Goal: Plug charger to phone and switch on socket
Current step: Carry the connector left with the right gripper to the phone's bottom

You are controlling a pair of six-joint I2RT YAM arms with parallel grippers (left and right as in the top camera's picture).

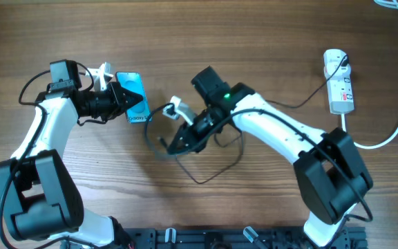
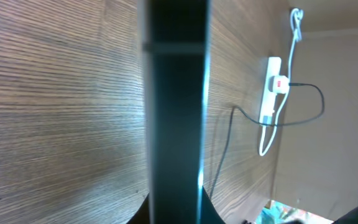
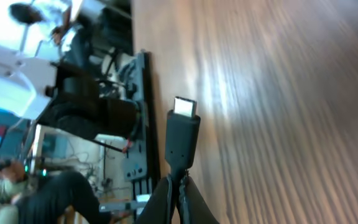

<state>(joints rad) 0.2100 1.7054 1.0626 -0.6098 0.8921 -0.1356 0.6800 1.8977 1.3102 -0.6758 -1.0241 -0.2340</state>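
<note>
Wooden table (image 1: 268, 41) | left fingers (image 1: 133, 107) clamped on phone (image 1: 131, 84) | right fingers (image 3: 163, 202) pinching charger (image 3: 182, 134) | socket (image 1: 338, 81) far right

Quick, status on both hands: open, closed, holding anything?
Left hand: closed, holding the small rectangular blue-screened smartphone.
Right hand: closed, holding the thin black charger cable's dark connector plug.

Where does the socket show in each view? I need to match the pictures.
Overhead: socket at upper right, beyond the right arm.
Left wrist: socket small at upper right, past the dark edge of the phone.
Right wrist: not in it.
Shared landmark: the charger, a black cable leading off the socket in the overhead and left wrist views. Its connector tip shows in the right wrist view.
</note>
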